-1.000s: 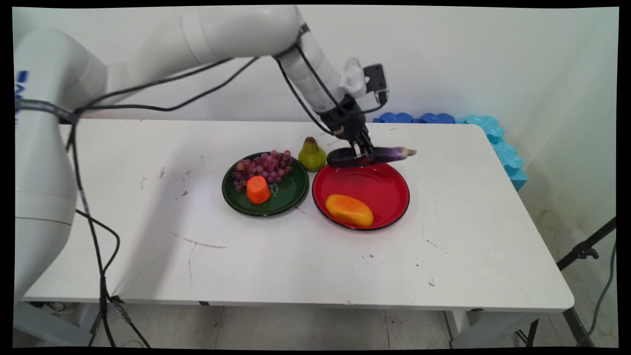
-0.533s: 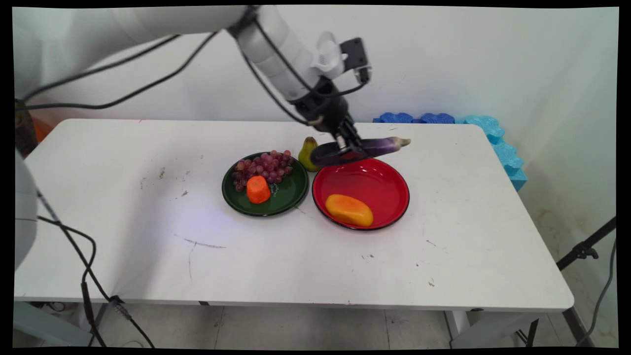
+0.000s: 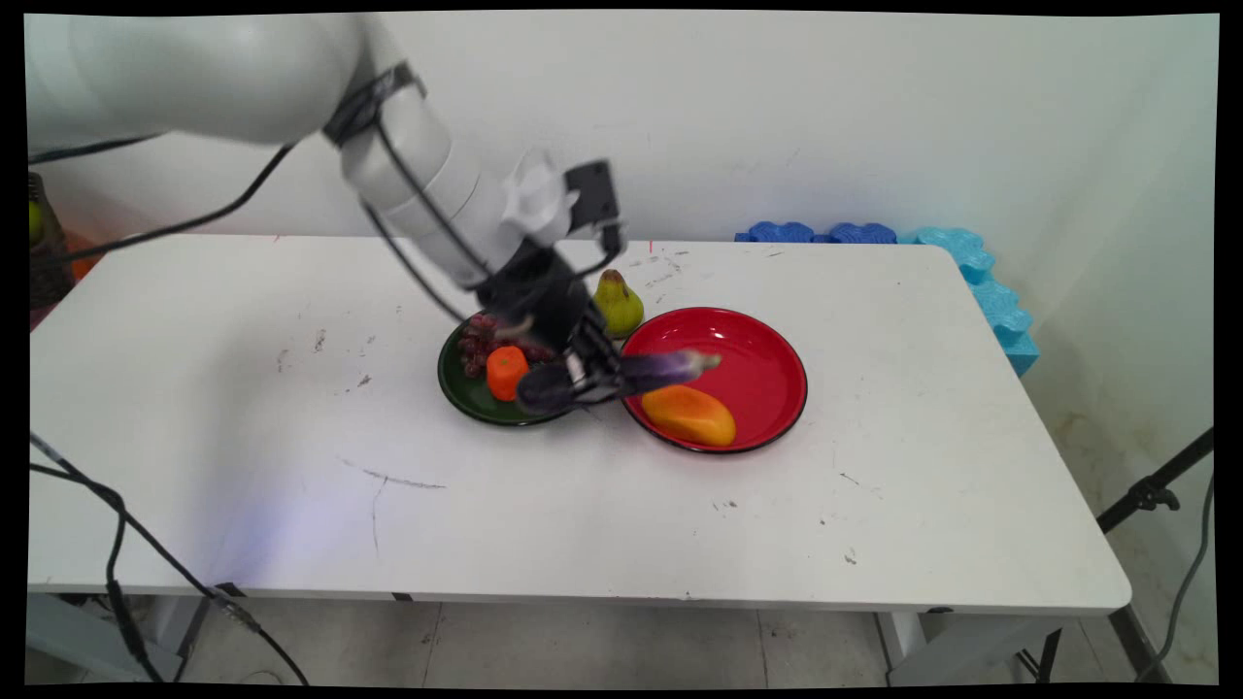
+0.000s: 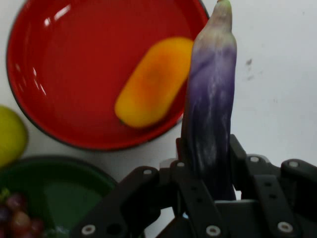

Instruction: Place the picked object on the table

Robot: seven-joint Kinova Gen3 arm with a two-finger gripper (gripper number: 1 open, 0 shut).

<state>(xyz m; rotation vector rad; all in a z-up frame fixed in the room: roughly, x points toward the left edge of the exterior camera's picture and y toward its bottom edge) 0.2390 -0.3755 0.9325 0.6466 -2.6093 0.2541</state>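
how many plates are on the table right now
2: a green plate left of centre, partly behind the gripper, and a red plate just right of it. None seem hidden.

Two round plates, one glossy red [image 3: 767, 374] and one dark green [image 3: 464, 388]; one purple eggplant [image 3: 621, 375]; one yellow-orange mango [image 3: 688, 415]; one green pear [image 3: 618, 303]; one bunch of red grapes [image 3: 478, 335]; one orange carrot stub [image 3: 506, 373].

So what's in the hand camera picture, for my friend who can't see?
The gripper holds a purple eggplant in its fingers, above a red plate with an orange fruit. A pear and a green plate with grapes sit at the left.
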